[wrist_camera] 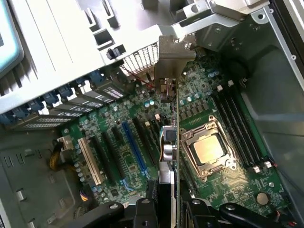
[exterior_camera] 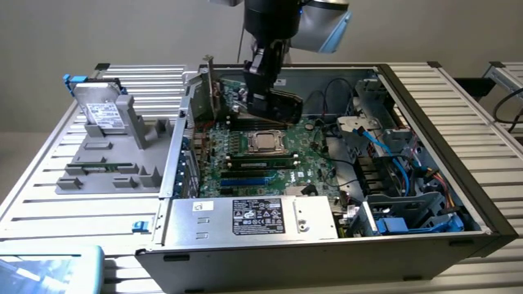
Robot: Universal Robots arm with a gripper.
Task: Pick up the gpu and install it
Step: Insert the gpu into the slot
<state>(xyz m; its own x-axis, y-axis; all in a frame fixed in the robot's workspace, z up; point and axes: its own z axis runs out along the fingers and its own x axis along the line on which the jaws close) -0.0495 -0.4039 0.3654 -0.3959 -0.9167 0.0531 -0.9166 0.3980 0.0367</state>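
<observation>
Your gripper [exterior_camera: 259,107] [wrist_camera: 168,211] is clamped on the gpu [exterior_camera: 231,97] [wrist_camera: 168,137]. One dark finger sits on each flat side of the card. The gpu is thin and green, and it stands up on its edge. You see it edge-on in the wrist view. Its shiny metal end plate points away from the gripper, toward the back wall of the computer case [exterior_camera: 441,122]. The arm comes down from above into the open case.

Right under the gripper and the gpu lies the big green motherboard [exterior_camera: 282,174] [wrist_camera: 107,126]. You cannot tell if the bottom edge of the gpu touches a slot yet. The long slots lie just beside the card, and one of them is a blue slot [wrist_camera: 133,147]. On the other side of the card, close to the gripper, is the square chip socket [exterior_camera: 266,142] [wrist_camera: 208,151] with a gold-colored top. A bit past it are the memory sticks [exterior_camera: 261,164].

Further from the gripper, at the near end of the case, is a gray metal box [exterior_camera: 253,217] with a black label. Blue cables [exterior_camera: 384,141] hang inside the case toward the exterior view's right.

Well away from the gripper, outside the case toward the exterior view's left, a silver drive [exterior_camera: 102,113] with a white label stands in a gray holder [exterior_camera: 106,165] on the tabletop [exterior_camera: 49,202]
</observation>
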